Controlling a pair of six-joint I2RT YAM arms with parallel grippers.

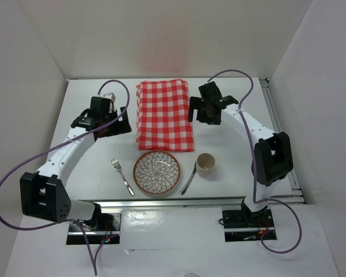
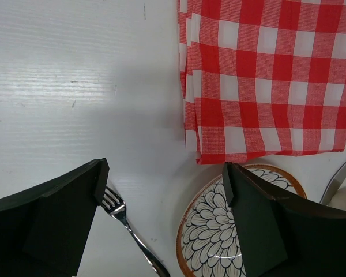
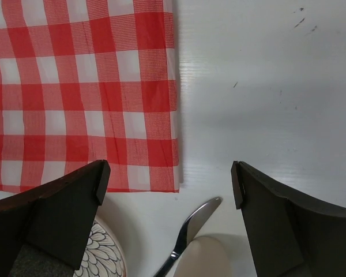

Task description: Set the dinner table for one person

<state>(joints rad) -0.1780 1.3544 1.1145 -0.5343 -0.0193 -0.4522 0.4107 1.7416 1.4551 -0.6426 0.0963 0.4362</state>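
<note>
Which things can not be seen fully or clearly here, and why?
1. Utensil right of the plate: too small in the top view to tell spoon from knife; handle cut off at the right wrist view's bottom edge.
2. Cup: inside too small in the top view; mostly cut off in the right wrist view.
3. Plate, left wrist view: partly behind a black finger, cut off below.

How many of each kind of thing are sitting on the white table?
Fork: 1
Other silver utensil: 1
Patterned plate: 1
Beige cup: 1
Red-and-white checked cloth: 1
Total on the dinner table: 5
</note>
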